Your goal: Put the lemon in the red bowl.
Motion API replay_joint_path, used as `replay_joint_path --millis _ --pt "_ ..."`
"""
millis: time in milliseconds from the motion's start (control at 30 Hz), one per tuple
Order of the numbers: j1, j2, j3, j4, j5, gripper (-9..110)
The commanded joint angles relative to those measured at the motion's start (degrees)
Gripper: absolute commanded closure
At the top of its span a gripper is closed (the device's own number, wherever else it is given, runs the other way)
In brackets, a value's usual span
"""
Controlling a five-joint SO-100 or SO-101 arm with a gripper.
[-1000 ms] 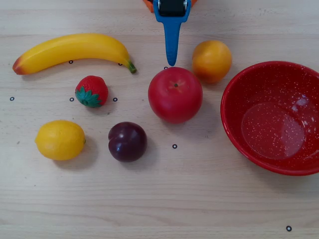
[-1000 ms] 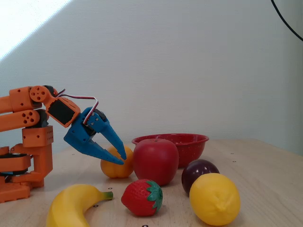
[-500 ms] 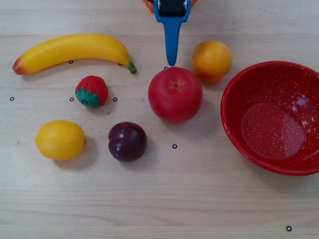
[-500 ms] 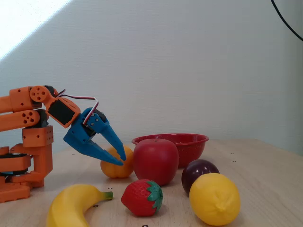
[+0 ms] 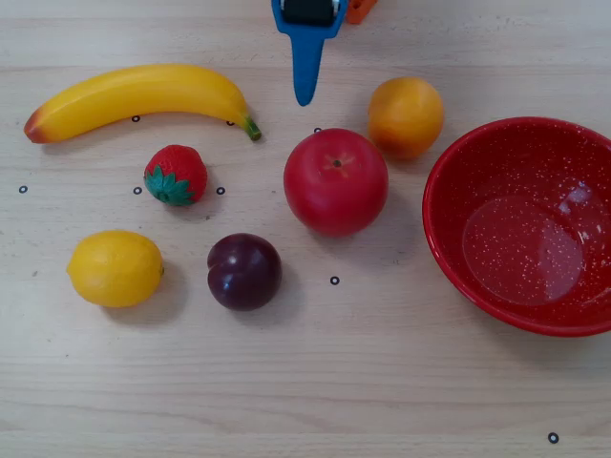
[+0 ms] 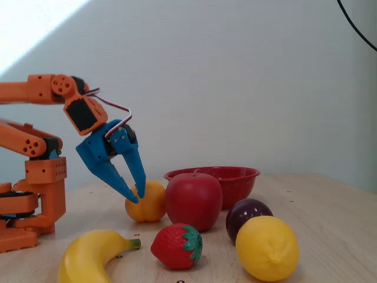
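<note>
The lemon (image 5: 115,268) lies at the lower left of the overhead view and stands near the camera in the fixed view (image 6: 266,247). The red bowl (image 5: 456,191) is empty at the right edge; it shows behind the fruit in the fixed view (image 6: 235,180). My blue gripper (image 5: 305,95) points in from the top edge, far from the lemon. In the fixed view the gripper (image 6: 137,197) hangs just above the table in front of the orange fruit, its tips together and holding nothing.
A banana (image 5: 143,95), a strawberry (image 5: 176,175), a plum (image 5: 244,272), a big red tomato-like fruit (image 5: 336,181) and an orange fruit (image 5: 406,116) lie between the gripper, the lemon and the bowl. The orange arm base (image 6: 35,194) stands at the left.
</note>
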Motion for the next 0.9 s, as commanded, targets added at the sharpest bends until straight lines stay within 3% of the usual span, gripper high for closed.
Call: replay_joint_path --millis 0,133,400,867 --pt "-2.5 -4.3 -11.5 3.2 3.3 101" --pt "-5.0 -14.3 -22.9 11.2 5.0 101" --pt "-10.9 -30.1 -40.9 16.1 5.2 101" --pt "-17.8 -50.5 -68.6 28.5 15.8 101"
